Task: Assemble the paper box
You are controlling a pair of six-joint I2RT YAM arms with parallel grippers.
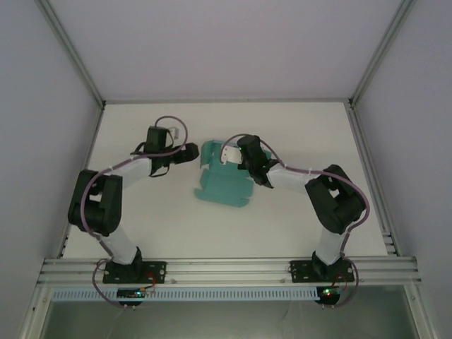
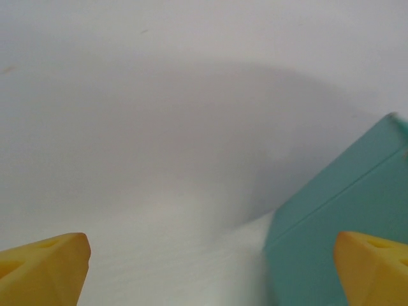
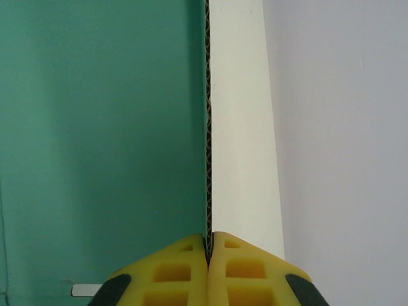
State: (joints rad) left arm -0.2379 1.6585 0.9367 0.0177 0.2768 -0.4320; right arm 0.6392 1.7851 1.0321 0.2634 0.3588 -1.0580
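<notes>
The right claw (image 3: 208,247) is clamped on a raised panel edge of the paper box (image 3: 102,127), with the teal face to its left and the white face to its right. The left claw (image 2: 210,255) gapes wide, the box lying just to its right.

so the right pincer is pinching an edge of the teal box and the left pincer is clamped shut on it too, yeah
Not quite. The left pincer is open, its yellow fingers spread wide by the paper box, as the left wrist view shows. The right pincer is indeed shut on an edge of the card.
</notes>
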